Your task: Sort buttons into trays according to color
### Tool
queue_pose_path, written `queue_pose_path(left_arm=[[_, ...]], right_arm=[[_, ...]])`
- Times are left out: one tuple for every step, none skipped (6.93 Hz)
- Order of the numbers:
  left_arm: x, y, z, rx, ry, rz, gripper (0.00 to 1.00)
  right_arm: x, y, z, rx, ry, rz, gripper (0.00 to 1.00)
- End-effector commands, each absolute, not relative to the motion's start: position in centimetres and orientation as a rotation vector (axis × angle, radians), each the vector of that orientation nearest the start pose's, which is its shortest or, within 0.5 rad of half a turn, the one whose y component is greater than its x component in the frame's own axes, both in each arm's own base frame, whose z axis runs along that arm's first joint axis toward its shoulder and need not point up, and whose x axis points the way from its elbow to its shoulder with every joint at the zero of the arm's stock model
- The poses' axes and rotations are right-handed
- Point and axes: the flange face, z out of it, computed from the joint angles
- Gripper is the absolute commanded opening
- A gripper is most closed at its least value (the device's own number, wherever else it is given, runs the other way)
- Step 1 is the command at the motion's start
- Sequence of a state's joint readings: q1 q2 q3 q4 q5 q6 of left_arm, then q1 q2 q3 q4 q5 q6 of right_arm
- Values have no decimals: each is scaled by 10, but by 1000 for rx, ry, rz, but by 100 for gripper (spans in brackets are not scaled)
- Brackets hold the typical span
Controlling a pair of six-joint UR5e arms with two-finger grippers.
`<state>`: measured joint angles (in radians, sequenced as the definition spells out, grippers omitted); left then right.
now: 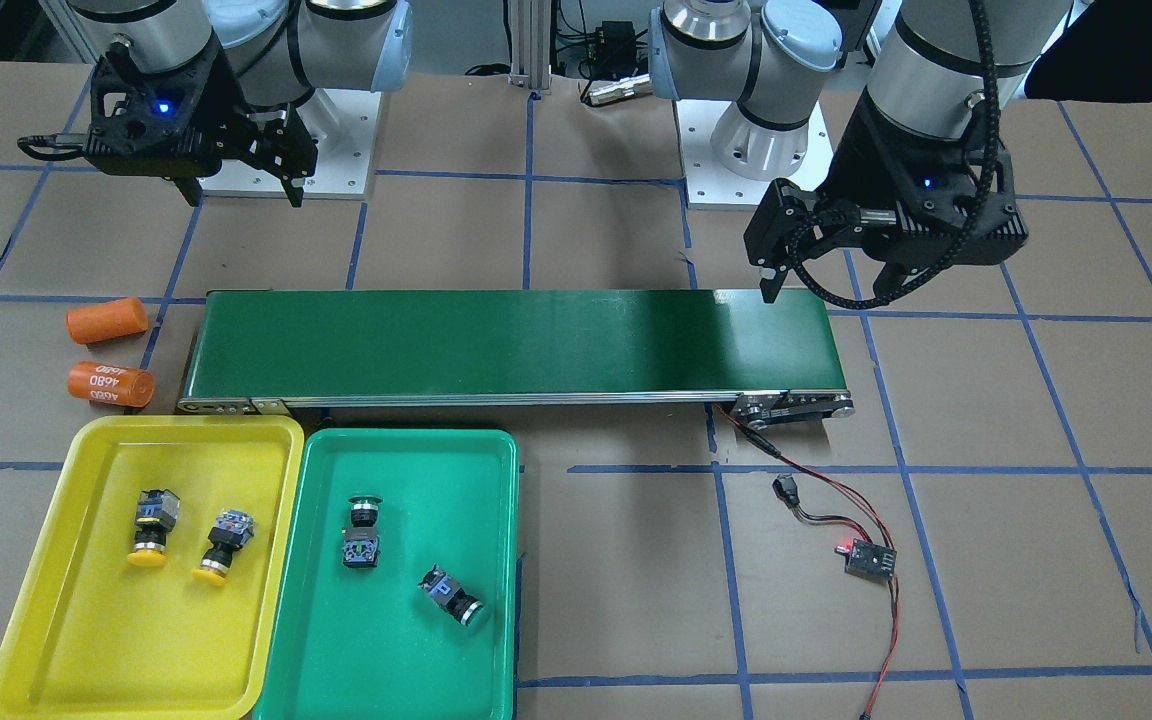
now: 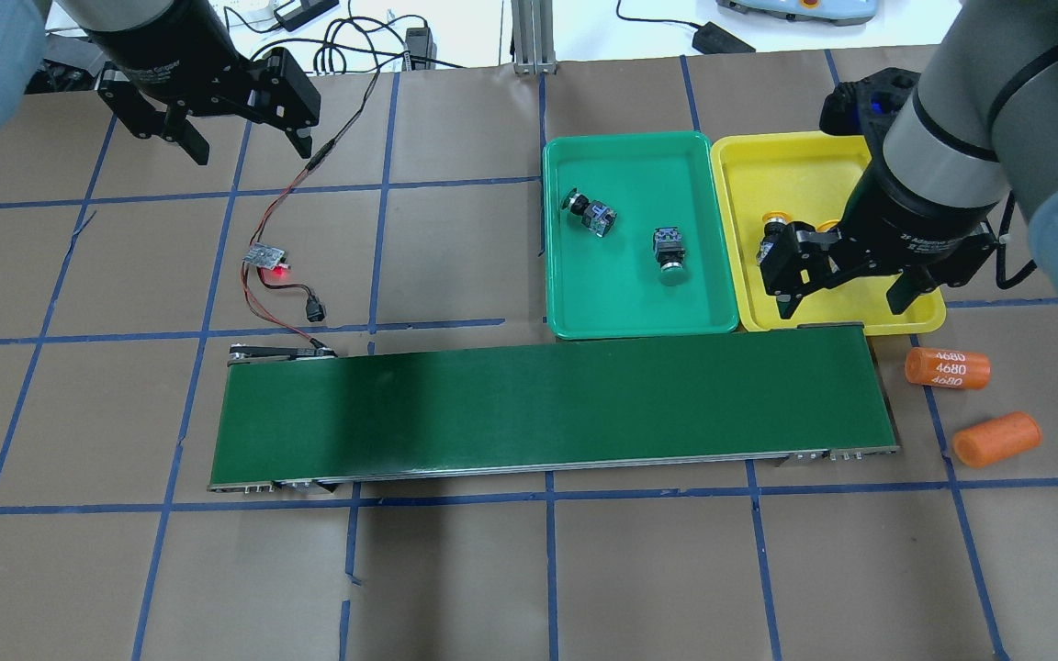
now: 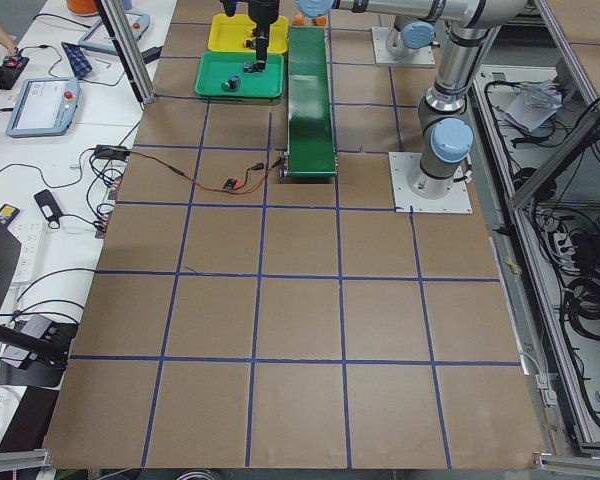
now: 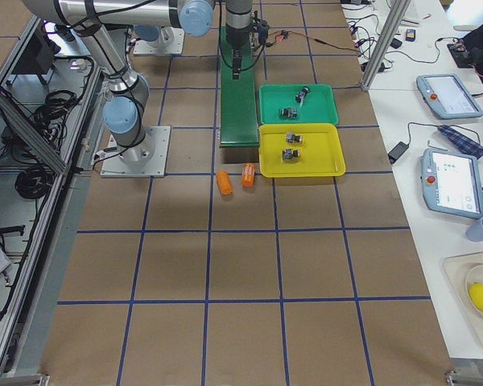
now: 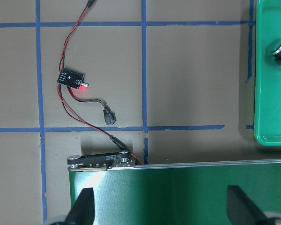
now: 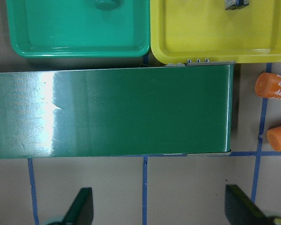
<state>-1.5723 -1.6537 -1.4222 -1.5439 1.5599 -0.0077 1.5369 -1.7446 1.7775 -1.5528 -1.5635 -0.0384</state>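
Two yellow-capped buttons [image 1: 151, 525] [image 1: 223, 543] lie on their sides in the yellow tray [image 1: 86, 640]. Two green-capped buttons [image 1: 362, 530] [image 1: 451, 593] lie in the green tray [image 1: 386, 660] beside it. My right gripper [image 2: 841, 298] is open and empty, held high over the conveyor's end near the yellow tray [image 2: 768, 165], and its arm hides part of the yellow buttons in the overhead view. My left gripper [image 2: 244, 138] is open and empty, high above the table near the conveyor's other end. The green buttons [image 2: 589, 213] [image 2: 669, 250] show clearly from overhead.
A long dark-green conveyor belt [image 1: 506, 340] runs across the table behind the trays. Two orange cylinders marked 4680 [image 1: 108, 320] [image 1: 111, 385] lie beyond its end near the yellow tray. A small controller board [image 1: 869, 558] with red and black wires lies at the conveyor's other end.
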Motion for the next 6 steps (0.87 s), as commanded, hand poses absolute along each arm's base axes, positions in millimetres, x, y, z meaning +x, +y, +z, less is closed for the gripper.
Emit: queue_pose_path(left_arm=[[-135,-535,521,-9,3149,-145,100],[-135,-533,524,-9,3149,-152,100],[-135,-535,523,-9,3149,-145,100],[-135,-534,524,-9,3149,-150,100],[-136,-533,524,-9,3149,-150,100],[-135,-528,529,-11,3149,-150,100]], right_arm=[[120,-417,463,-7,3132,84,100],[120,-416,463,-7,3132,86,100],[120,-416,463,-7,3131,86,100],[120,-416,462,-7,3131,88,100],[120,-416,462,-4,3131,91,100],[120,-416,462,-4,3131,91,100]])
